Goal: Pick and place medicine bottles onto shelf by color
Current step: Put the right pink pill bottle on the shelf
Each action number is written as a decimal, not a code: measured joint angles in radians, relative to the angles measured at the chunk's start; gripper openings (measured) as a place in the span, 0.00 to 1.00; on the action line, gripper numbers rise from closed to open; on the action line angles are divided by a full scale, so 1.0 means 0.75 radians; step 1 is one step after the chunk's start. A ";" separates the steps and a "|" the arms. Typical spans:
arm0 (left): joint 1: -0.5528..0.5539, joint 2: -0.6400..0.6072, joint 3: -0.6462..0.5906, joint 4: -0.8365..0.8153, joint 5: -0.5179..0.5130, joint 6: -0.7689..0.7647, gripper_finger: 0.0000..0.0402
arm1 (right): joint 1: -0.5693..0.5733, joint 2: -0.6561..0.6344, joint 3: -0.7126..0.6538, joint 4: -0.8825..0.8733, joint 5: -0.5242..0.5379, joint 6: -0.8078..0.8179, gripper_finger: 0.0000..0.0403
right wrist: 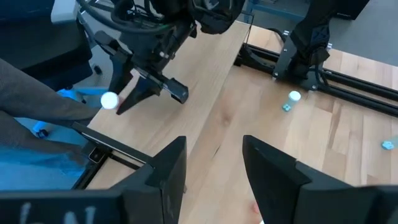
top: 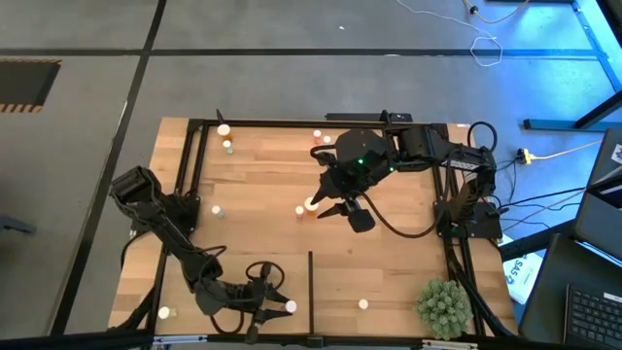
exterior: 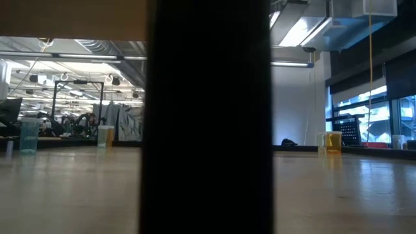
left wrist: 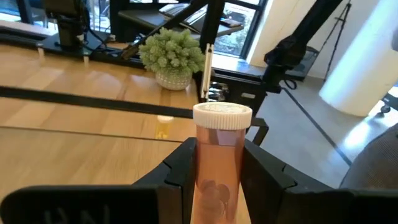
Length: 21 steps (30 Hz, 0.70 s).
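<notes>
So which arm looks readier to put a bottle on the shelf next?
The left. Its claw is shut on an orange medicine bottle, beside the shelf's dark divider. The right claw is open over mid-table, above another bottle it hasn't grasped.

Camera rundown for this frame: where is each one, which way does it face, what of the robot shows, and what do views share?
High: overhead, straight down on the table; both arms.
Low: table height, level into the room; a dark upright blocks the middle; no arm identifiable.
Left wrist: past its fingers, the left gripper shut on an orange bottle, facing the plant ball.
Right wrist: down past its open right gripper toward the left arm.
Shared: the orange bottle shows in high and both wrist views.
</notes>
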 joint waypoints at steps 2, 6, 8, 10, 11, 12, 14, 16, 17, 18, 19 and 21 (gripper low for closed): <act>0.004 0.001 0.000 -0.003 0.004 -0.004 0.24 | 0.000 0.001 0.000 0.000 0.000 -0.003 0.40; 0.008 0.000 0.000 0.000 0.038 -0.006 0.24 | 0.000 0.001 0.000 0.000 0.001 -0.004 0.40; 0.007 0.000 0.000 0.002 0.038 -0.011 0.24 | 0.000 0.001 0.000 0.001 0.001 -0.004 0.40; 0.004 0.000 0.000 0.001 0.038 -0.012 0.24 | 0.000 0.001 0.000 0.001 0.001 -0.003 0.40; 0.004 0.000 0.000 0.001 0.038 -0.012 0.24 | 0.000 0.001 0.000 0.001 0.001 -0.002 0.40; 0.004 0.000 0.000 0.002 0.038 -0.012 0.24 | 0.000 0.001 0.000 0.001 0.001 -0.002 0.40; 0.004 0.000 0.000 0.001 0.038 -0.011 0.24 | 0.000 0.001 0.000 0.001 0.001 -0.001 0.40; 0.004 0.000 0.000 0.001 0.038 -0.011 0.24 | 0.000 0.001 0.000 0.001 0.001 0.000 0.40; 0.004 0.000 0.000 0.000 0.039 -0.012 0.24 | 0.000 0.001 0.000 0.001 0.001 0.000 0.40; 0.004 0.000 0.000 -0.002 0.046 -0.012 0.24 | 0.000 0.002 0.000 0.001 0.001 0.000 0.40; 0.004 0.000 0.000 -0.003 0.057 -0.013 0.24 | 0.000 0.002 0.000 0.001 0.001 0.000 0.40; 0.004 0.000 0.000 -0.003 0.068 -0.013 0.24 | 0.000 0.002 0.000 0.001 0.001 0.000 0.40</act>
